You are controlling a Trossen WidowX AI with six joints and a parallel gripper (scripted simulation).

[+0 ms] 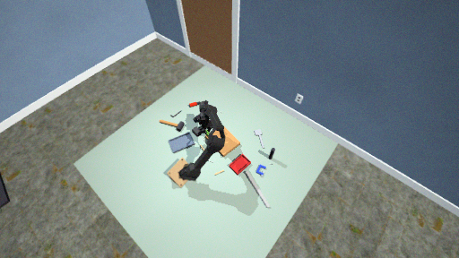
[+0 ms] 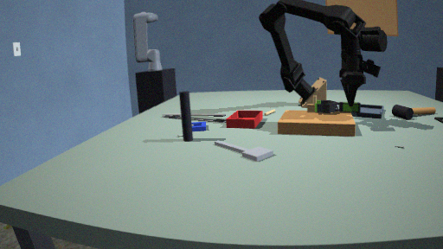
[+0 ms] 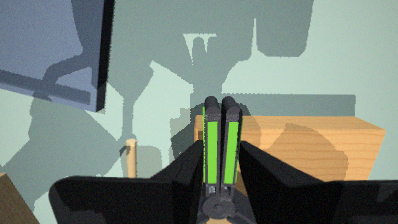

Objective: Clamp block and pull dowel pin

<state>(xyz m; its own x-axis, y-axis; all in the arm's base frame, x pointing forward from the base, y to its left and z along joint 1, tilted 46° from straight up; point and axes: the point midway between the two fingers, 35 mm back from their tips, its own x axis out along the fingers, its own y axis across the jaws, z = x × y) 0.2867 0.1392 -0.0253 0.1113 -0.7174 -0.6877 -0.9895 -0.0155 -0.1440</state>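
We see pale blue wall (image 1: pixel 72 40) (image 2: pixel 65 65), dark blue wall (image 1: pixel 350 63) (image 2: pixel 216 52), white baseboard (image 1: pixel 81 82), brown door (image 1: pixel 207 33) in white frame, white outlets, mottled grey-brown floor (image 1: pixel 45 215) (image 2: pixel 8 229), pale green tabletop (image 1: pixel 148 210) (image 2: pixel 216 199) (image 3: pixel 270 75), cast shadows.
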